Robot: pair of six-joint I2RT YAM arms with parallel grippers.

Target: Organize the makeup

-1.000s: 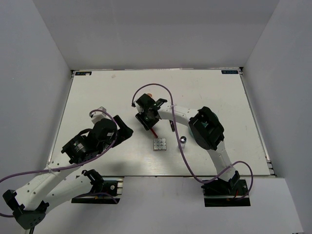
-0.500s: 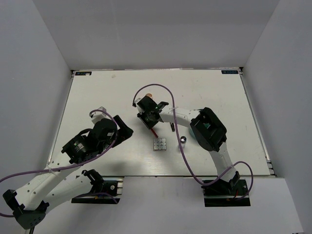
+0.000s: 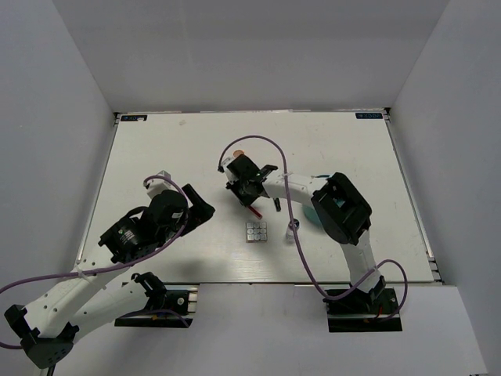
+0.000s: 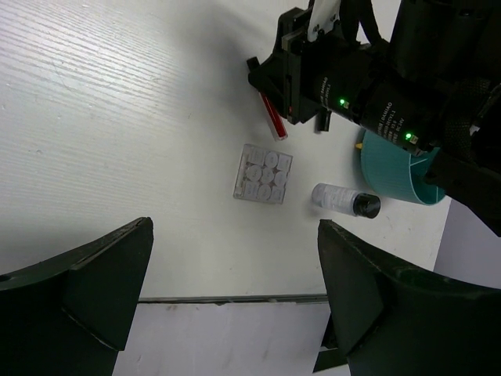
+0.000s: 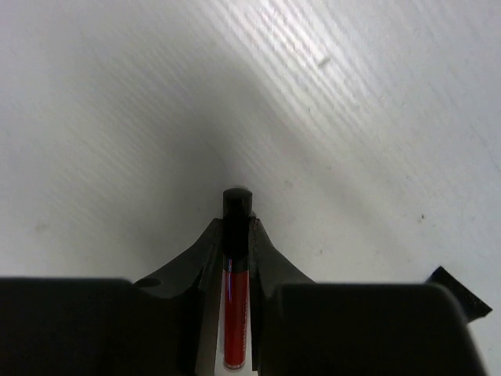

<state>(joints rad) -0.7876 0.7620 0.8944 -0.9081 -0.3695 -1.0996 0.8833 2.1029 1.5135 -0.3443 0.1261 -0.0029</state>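
My right gripper (image 3: 249,190) is shut on a thin red-and-black pencil (image 5: 236,313), its black cap sticking out past the fingertips (image 5: 205,249), low over the white table (image 3: 156,149). The pencil's red end also shows in the top view (image 3: 254,210) and in the left wrist view (image 4: 273,123). A square palette (image 3: 256,231) lies just in front of it, and a vial (image 3: 293,227) lies to its right. A small black tube (image 3: 276,205) lies by the right arm. A peach compact (image 3: 235,150) sits behind the right gripper. My left gripper (image 4: 235,313) is open and empty, over the left middle of the table. The white bottle is not in view.
A teal round tub (image 3: 316,211) stands right of the vial, partly hidden under the right arm; it also shows in the left wrist view (image 4: 391,178). Purple cables loop over both arms. White walls close in the table on three sides.
My right gripper has shifted a little to the right with the pencil in it, and its elbow has swung right, uncovering the teal tub. The left arm has not moved.
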